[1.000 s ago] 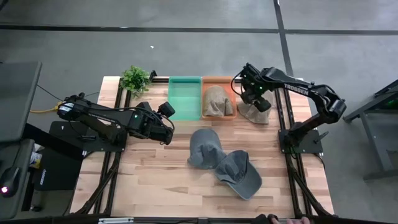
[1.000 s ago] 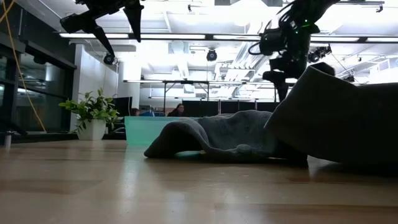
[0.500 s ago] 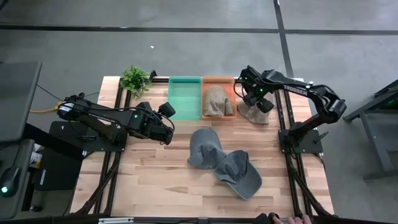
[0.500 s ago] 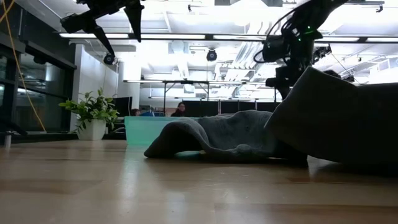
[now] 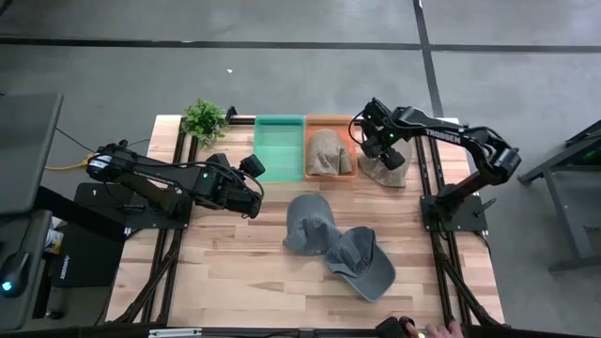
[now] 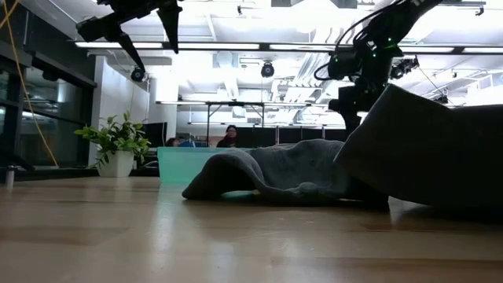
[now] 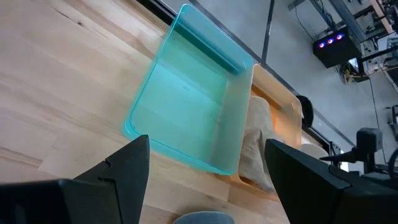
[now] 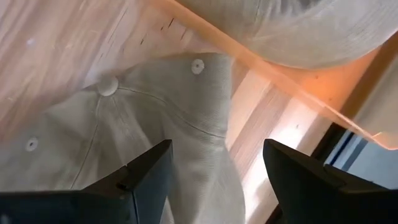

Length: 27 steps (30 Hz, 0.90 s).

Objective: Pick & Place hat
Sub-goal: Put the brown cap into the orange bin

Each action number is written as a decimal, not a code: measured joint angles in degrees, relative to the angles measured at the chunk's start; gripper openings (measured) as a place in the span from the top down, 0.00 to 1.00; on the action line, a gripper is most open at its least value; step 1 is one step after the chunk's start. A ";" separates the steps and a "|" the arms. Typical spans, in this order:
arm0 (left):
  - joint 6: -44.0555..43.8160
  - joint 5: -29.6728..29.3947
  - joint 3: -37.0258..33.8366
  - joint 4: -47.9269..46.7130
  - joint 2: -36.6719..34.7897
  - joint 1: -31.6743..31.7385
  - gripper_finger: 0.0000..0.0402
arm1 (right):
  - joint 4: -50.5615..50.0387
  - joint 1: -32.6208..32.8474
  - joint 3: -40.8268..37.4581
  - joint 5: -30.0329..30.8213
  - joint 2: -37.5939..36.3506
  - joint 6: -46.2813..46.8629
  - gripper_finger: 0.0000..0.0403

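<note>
Our right gripper (image 8: 211, 186), jaws released over the beige hat (image 5: 383, 170) at the tabletop's far edge, could snag the orange bin (image 5: 331, 124) alongside

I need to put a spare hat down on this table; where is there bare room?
Bare wood runs along the near edge, left of the two grey caps, and under the plant. The teal bin is empty. It is crowded at the orange bin, where the right gripper hovers over a beige cap.
</note>
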 joint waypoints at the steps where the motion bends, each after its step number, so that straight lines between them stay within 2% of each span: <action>1: 0.00 0.06 0.00 0.02 0.00 0.00 0.31 | 0.29 -0.11 0.00 0.02 0.47 0.56 0.39; 19: -0.02 1.52 0.00 0.13 0.00 0.00 0.31 | 0.54 -1.75 0.02 -0.80 10.08 2.93 0.39; 23: -0.02 1.71 0.00 0.15 0.00 0.00 0.31 | 0.63 -2.26 0.02 -1.48 10.29 2.97 0.43; 27: -0.04 1.73 0.00 0.15 0.00 0.00 0.31 | 0.61 -2.25 0.02 -1.29 10.27 2.96 0.52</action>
